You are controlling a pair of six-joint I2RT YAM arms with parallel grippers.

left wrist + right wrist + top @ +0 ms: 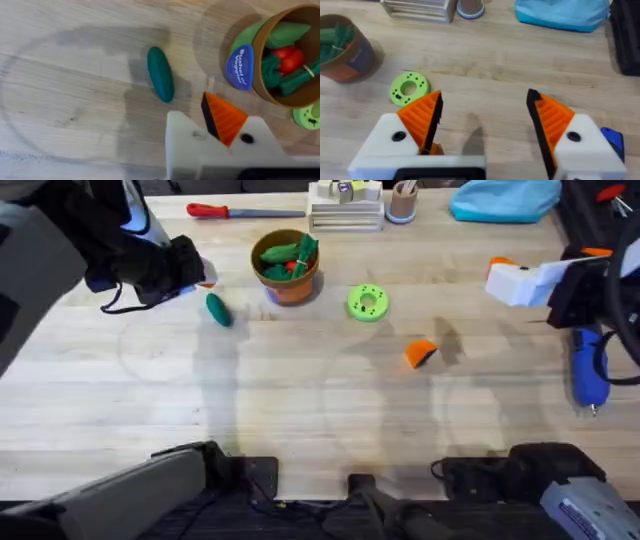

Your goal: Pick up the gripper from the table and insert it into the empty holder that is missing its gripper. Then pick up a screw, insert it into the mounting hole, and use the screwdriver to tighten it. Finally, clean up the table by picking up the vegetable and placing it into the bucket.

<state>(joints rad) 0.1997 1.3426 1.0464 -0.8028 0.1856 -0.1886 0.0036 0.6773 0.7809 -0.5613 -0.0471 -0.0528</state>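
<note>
Vegetable [160, 74] just beside left gripper [223, 119]

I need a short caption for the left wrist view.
Left gripper's single orange pad near the green vegetable beside the filled bucket.

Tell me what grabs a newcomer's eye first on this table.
The loose orange gripper lies alone on bare wood right of centre, with the bright green disc just beyond it. The bucket, already stuffed with toy vegetables, stands toward the back, and the dark green vegetable lies to its left. The blue screwdriver lies at the right edge.
</note>
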